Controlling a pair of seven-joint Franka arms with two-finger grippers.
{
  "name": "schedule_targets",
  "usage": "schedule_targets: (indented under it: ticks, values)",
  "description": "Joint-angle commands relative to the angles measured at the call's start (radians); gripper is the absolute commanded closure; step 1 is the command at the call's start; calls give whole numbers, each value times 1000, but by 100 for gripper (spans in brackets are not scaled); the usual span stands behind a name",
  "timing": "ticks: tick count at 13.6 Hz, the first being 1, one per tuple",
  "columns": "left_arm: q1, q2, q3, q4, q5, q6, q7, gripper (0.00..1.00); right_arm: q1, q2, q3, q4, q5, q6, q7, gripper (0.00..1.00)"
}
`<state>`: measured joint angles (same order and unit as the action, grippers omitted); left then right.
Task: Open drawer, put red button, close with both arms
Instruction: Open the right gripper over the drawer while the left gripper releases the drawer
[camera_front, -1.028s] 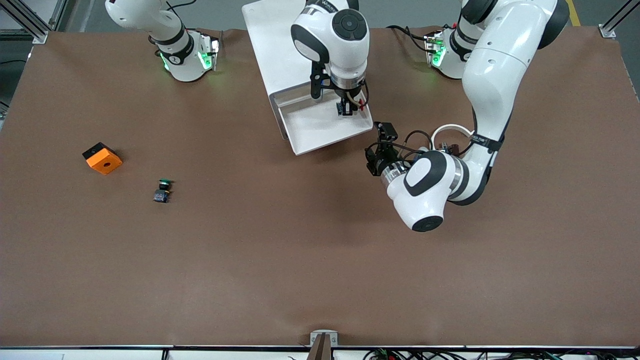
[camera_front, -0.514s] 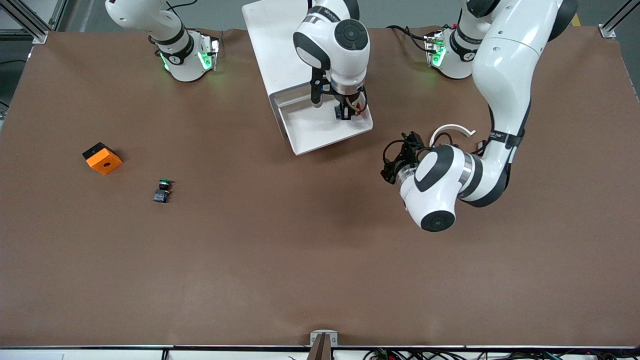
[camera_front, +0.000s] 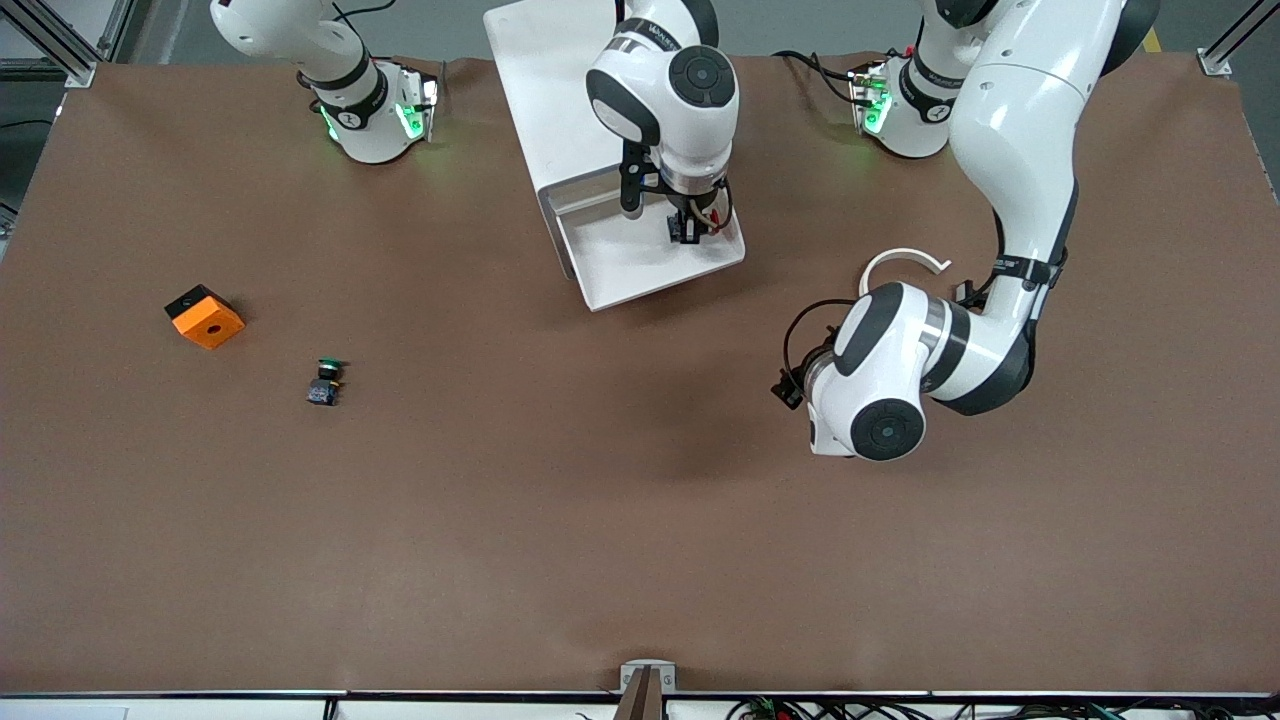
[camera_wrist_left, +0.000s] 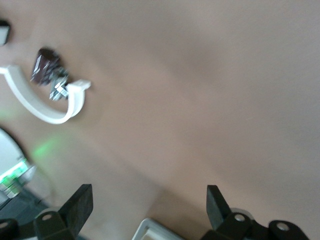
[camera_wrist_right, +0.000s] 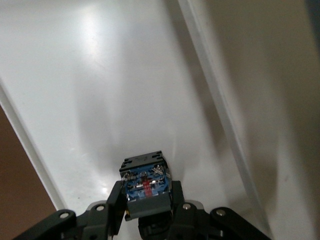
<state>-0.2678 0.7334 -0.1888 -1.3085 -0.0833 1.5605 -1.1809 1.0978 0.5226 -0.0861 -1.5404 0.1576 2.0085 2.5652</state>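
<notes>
Front view: the drawer (camera_front: 650, 262) stands pulled out of the white cabinet (camera_front: 545, 90) and serves as my landmark. My right fingers (camera_front: 686, 228) hang over the inside of the drawer, at its side toward the left arm's end of the bench (camera_front: 560, 520). They pinch the red button (camera_front: 722, 226), whose red cap points toward the left arm's end. My left fingers (camera_front: 790, 388) are over the bare bench, nearer to the camera than the drawer and toward the left arm's end; here the wrist hides most of them. A white curved piece (camera_front: 905, 260) lies beside the drawer, toward that same end. The green button (camera_front: 325, 380) and the orange block (camera_front: 205, 316) lie well apart from the drawer, toward the right arm's end.

Left wrist view: my left fingers (camera_wrist_left: 149, 202) are spread wide with nothing between them, over the brown bench.

Right wrist view: my right fingers (camera_wrist_right: 146, 197) press on the dark body of the red button, above the white drawer floor.
</notes>
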Motion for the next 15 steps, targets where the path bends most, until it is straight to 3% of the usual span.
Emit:
schedule_targets:
  ticks: [1, 2, 3, 4, 5, 6, 7, 8, 10, 15]
  values:
    - [9, -25, -4, -18, 68, 78, 24, 0, -4, 7, -6, 2, -7, 7, 23, 100]
    - [-1, -25, -3, -20, 83, 111, 14, 0, -12, 7, -6, 3, -7, 7, 21, 100]
    - [-10, -28, 0, -20, 98, 150, 4, 0, -12, 7, -6, 3, -9, 6, 10, 88]
    - [-20, -31, 0, -20, 131, 170, -21, 0, -7, 7, -6, 6, -32, 7, 0, 63]
    - [-30, -38, -6, -20, 179, 185, -38, 0, -7, 7, -4, 11, -64, 15, -5, 60]
    - [-31, -40, -8, -20, 195, 194, -39, 0, -12, 5, -3, 14, -64, 18, -5, 49]
    - [-33, -40, -8, -20, 197, 202, -39, 0, -13, 5, -3, 22, -63, 16, -4, 14]
    - [-31, -45, -9, -21, 197, 231, -37, 0, -15, 5, -3, 28, -67, 13, -5, 0]
    - [-40, -84, -17, -43, 197, 278, -39, 0, -7, 7, -3, 28, -67, 13, -74, 0]
    - [-41, -187, -55, -213, 195, 461, -39, 0, -64, -3, 5, 91, -53, -62, -223, 0]
